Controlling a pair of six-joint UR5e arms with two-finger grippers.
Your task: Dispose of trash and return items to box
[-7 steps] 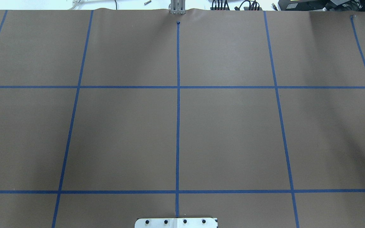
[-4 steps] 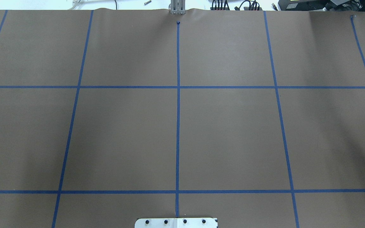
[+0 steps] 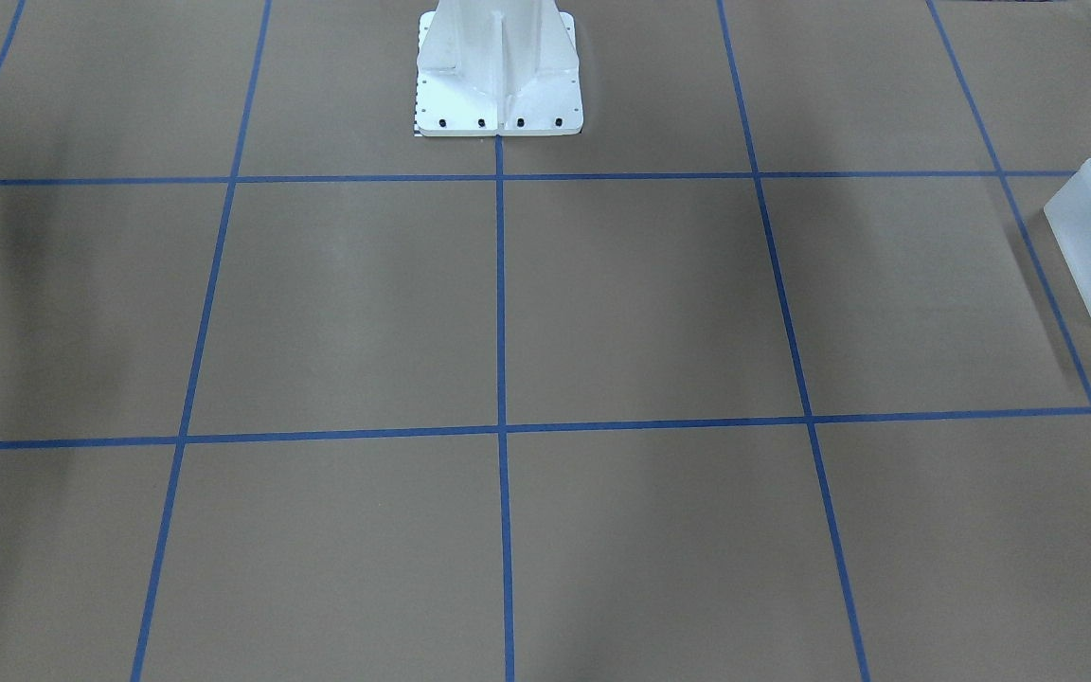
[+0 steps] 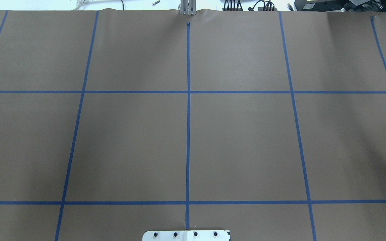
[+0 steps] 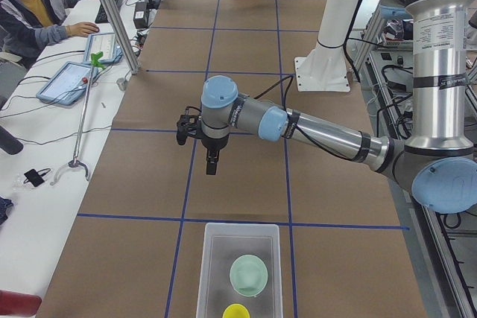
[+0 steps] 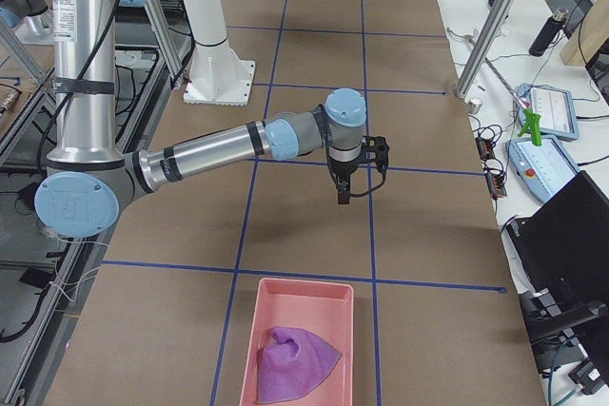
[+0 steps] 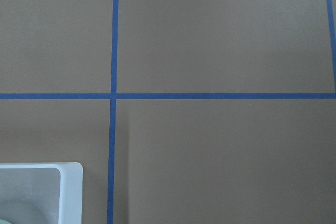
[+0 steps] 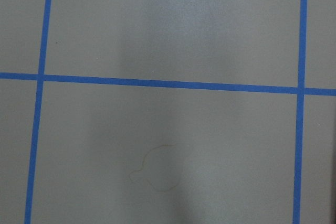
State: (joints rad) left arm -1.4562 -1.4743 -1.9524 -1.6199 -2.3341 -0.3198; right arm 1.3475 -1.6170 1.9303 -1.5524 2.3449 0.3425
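The frosted-white box (image 5: 206, 273) stands at the table's end on my left. In it lie the sage-green bowl (image 5: 248, 274) and the yellow cup (image 5: 236, 310). The box (image 3: 1087, 242) also shows at the right edge of the front-facing view, and its corner (image 7: 69, 192) at the lower left of the left wrist view. My left gripper (image 5: 212, 170) hangs fingers down above the bare paper, short of the box. My right gripper (image 6: 343, 199) hangs above the paper, short of the pink tray. I cannot tell whether either is open or shut.
A pink tray (image 6: 249, 335) with a crumpled purple cloth (image 6: 295, 363) sits at the table's end on my right. The white robot base (image 3: 498, 66) stands at mid-table. Brown paper with blue tape lines covers the table. An operator (image 5: 33, 5) sits at a side desk.
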